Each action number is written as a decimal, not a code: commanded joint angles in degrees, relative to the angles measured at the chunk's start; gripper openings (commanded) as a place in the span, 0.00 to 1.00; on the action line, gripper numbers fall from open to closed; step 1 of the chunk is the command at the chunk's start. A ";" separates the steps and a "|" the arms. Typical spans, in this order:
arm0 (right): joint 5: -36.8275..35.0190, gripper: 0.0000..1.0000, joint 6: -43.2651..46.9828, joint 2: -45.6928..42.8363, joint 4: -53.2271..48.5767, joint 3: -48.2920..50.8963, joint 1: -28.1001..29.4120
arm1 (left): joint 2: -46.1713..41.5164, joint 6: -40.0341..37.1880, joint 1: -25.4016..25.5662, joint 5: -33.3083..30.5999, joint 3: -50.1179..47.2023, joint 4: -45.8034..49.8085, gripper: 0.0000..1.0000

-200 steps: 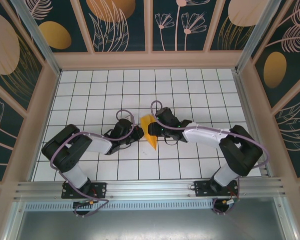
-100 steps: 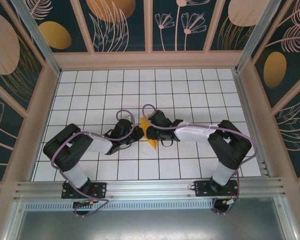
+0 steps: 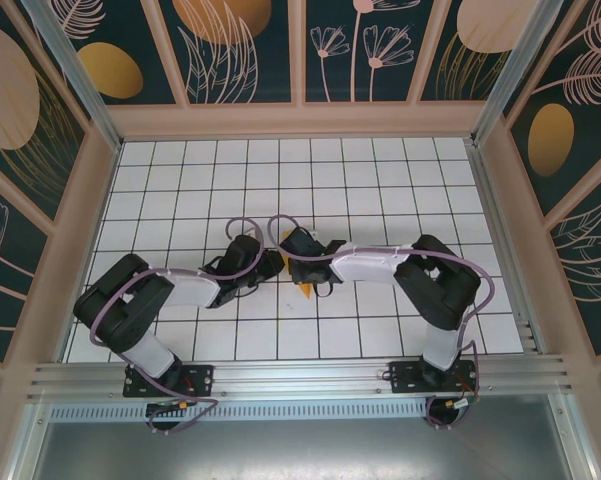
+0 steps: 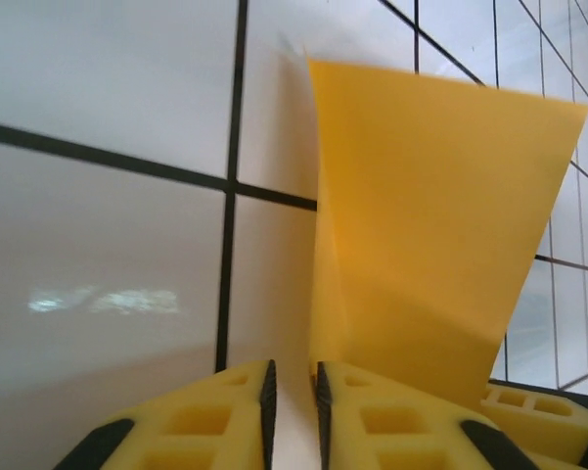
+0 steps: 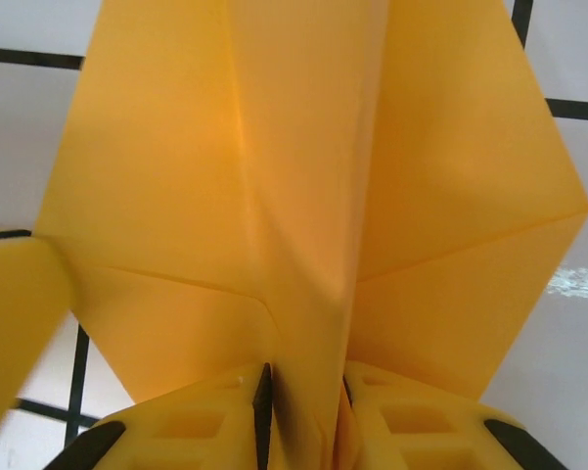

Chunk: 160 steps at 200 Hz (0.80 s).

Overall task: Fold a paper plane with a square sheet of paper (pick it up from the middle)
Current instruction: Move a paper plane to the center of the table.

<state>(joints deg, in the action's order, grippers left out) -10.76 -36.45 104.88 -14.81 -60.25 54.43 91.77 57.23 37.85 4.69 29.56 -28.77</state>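
The square sheet of paper (image 3: 305, 291) is orange-yellow and folded with creases; from above, a small tip pokes out under the two wrists at mid-table. My right gripper (image 5: 303, 401) is closing around its raised centre fold, and the creased flaps (image 5: 274, 176) spread to both sides. My left gripper (image 4: 293, 392) stands open by a narrow gap with bare white tile between the pads. The paper (image 4: 430, 215) rises just beside its right finger. In the top view the left gripper (image 3: 276, 266) and right gripper (image 3: 294, 270) nearly meet tip to tip.
The floor is white tiles with black lines (image 3: 280, 180), walled by beige frames and dark patterned panels (image 3: 90, 190). A metal rail (image 3: 300, 378) runs along the near edge by the arm bases. A yellow finger of the other gripper (image 5: 20, 323) shows blurred at the left.
The right arm has reached left over the paper, hiding most of it from above, and its jaws are closing around the fold. The left jaws have parted slightly.
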 commanded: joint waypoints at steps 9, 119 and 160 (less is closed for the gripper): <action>-5.21 0.24 -3.22 2.78 -4.35 -3.26 1.69 | -5.19 -0.92 -1.49 -6.10 0.89 9.90 0.32; -11.69 0.05 -3.29 -0.36 -7.34 -8.03 -1.46 | -21.43 -2.86 -3.06 -21.29 -1.71 27.52 0.90; -5.77 0.05 2.92 3.54 -4.05 -11.34 -9.01 | -28.61 -5.45 -3.82 -28.48 -0.43 34.87 0.99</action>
<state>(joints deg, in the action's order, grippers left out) -19.05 -38.11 106.91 -19.99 -68.31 48.88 66.13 54.19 34.79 -17.37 28.27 -0.58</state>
